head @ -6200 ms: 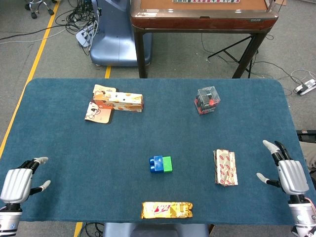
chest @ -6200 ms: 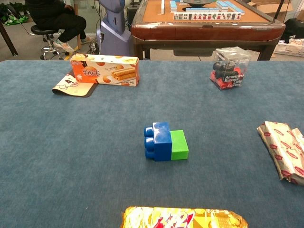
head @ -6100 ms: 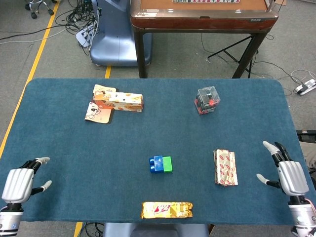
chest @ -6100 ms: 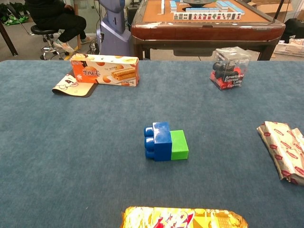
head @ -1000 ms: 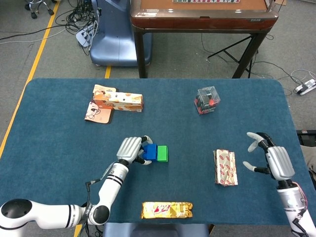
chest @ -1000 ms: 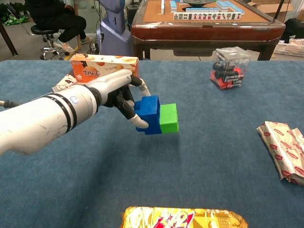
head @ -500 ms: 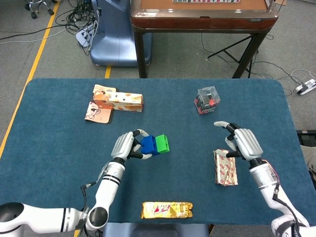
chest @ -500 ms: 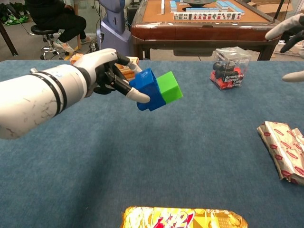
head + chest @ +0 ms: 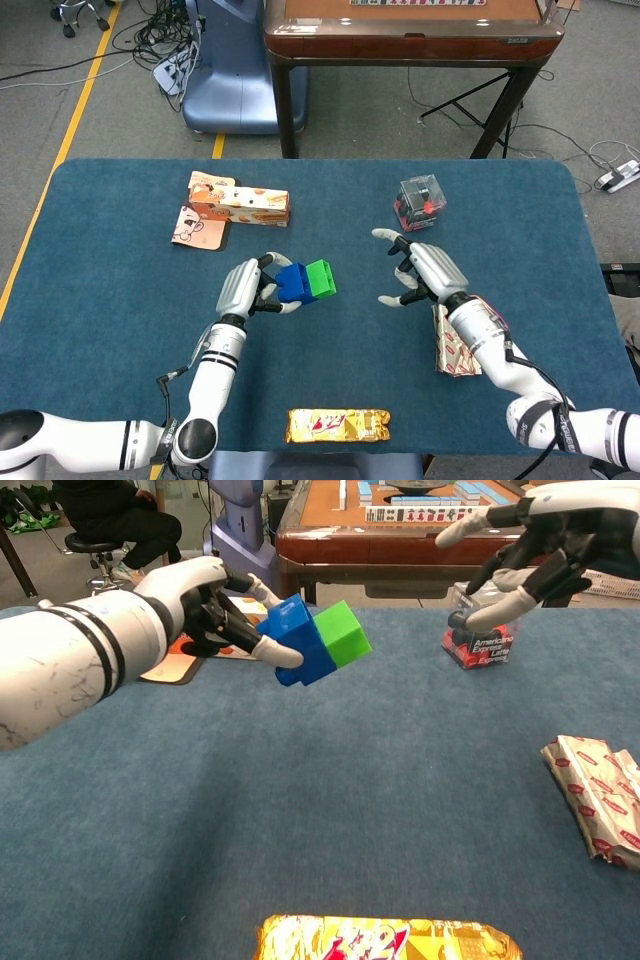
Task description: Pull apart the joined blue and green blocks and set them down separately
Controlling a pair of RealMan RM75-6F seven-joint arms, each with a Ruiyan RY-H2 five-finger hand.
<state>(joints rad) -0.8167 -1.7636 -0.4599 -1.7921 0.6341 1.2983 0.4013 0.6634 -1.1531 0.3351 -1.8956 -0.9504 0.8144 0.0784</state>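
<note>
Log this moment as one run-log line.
left hand: holds blue block aloft | green block: joined to blue | right hand: open, apart

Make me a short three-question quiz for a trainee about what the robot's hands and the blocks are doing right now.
1. True or false: the blue block and green block are joined.
2. Which hand holds the blocks? A) left hand B) right hand C) both
3. Fill in: the right hand is open, near the clear ______ of red and black items.

Key: 1 true, they are held above the table as one piece. 2 A, it grips the blue end. 3 box.
</note>
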